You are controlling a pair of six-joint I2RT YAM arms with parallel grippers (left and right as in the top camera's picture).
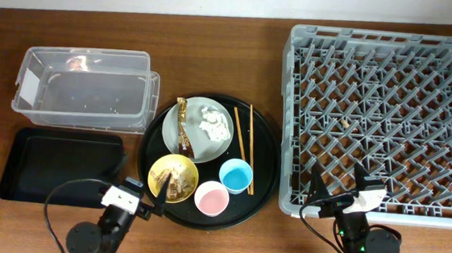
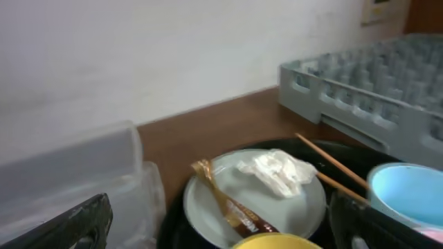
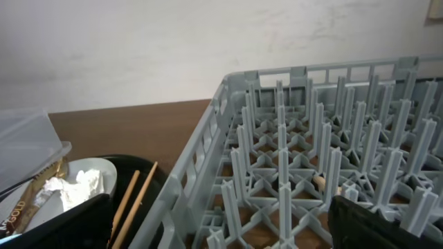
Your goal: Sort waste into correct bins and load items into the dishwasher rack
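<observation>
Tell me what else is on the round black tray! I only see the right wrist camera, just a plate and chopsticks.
Observer: A yellow bowl holding brown scraps, nearer the robot than the plate.
Operator: Any cups?
Observer: A pink cup and a blue cup, side by side, right of the bowl.
Operator: Where's the other bin?
Observer: A shallow black tray lies nearer the robot than the clear tub.

Tissue [image 1: 216, 124], wrapper [image 1: 183, 131] on grey plate [image 1: 208, 150], scraps [image 1: 178, 184] in yellow bowl [image 1: 193, 173]
</observation>
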